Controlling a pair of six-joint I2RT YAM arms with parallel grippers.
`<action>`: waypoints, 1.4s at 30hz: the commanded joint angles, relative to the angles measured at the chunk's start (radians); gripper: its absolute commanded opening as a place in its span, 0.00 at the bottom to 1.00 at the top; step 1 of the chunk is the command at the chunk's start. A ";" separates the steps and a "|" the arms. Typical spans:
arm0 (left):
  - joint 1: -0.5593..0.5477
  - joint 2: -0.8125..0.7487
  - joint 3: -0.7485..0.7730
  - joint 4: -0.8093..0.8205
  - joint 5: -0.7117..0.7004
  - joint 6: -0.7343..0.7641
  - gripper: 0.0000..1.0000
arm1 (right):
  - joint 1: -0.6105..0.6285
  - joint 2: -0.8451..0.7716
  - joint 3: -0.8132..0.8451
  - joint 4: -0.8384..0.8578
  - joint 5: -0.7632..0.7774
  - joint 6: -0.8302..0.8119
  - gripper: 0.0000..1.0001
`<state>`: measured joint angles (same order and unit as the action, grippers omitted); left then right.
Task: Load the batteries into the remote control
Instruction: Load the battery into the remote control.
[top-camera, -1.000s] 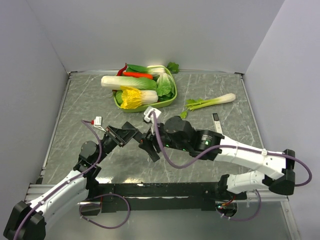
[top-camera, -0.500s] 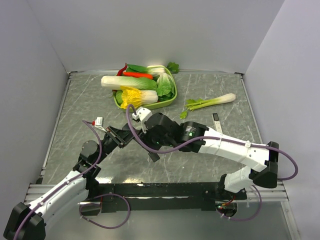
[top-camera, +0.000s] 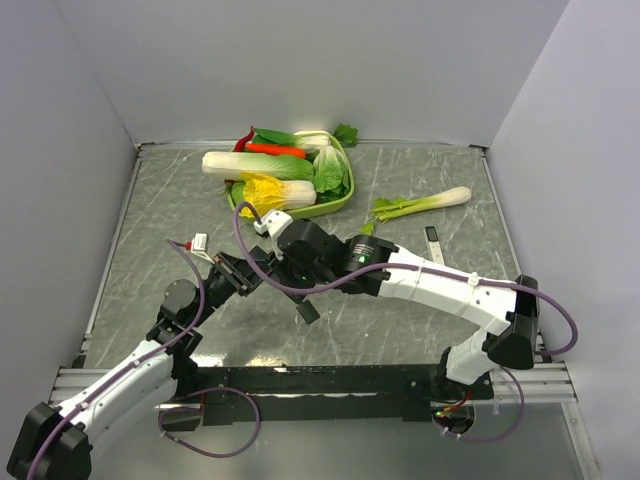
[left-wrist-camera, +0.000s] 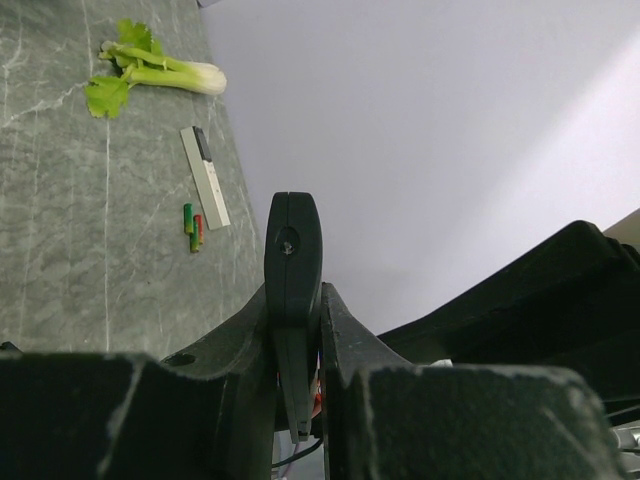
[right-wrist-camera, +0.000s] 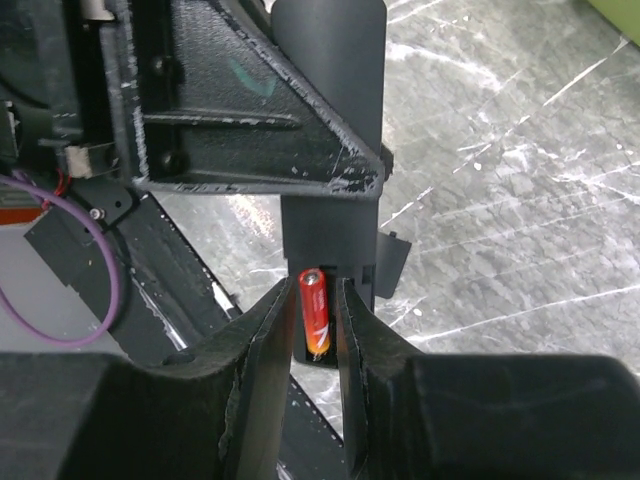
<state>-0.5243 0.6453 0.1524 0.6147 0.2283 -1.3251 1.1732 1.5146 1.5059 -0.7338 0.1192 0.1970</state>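
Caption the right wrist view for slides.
Right gripper straddles a small red-orange cylindrical battery at the slot of the slim black rectangular remote control.

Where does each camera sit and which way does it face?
Top external: above, behind the bases, looking down at the table; left arm and right arm show.
Left wrist: along the left gripper, shut on the remote, towards the celery.
Right wrist: past the right gripper at a red battery.
Shared: celery, top and left wrist.
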 joint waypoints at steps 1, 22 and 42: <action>0.000 -0.004 0.044 0.045 0.020 -0.010 0.01 | -0.009 0.022 0.059 -0.010 -0.004 -0.011 0.31; 0.001 -0.030 0.042 0.057 -0.001 -0.026 0.01 | -0.009 -0.002 -0.038 0.042 -0.035 0.002 0.18; 0.000 -0.085 -0.010 0.209 -0.083 -0.194 0.01 | -0.009 -0.220 -0.444 0.457 -0.039 -0.007 0.02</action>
<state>-0.5251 0.6144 0.1242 0.6086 0.1970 -1.4132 1.1667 1.3373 1.1446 -0.3225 0.0822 0.1932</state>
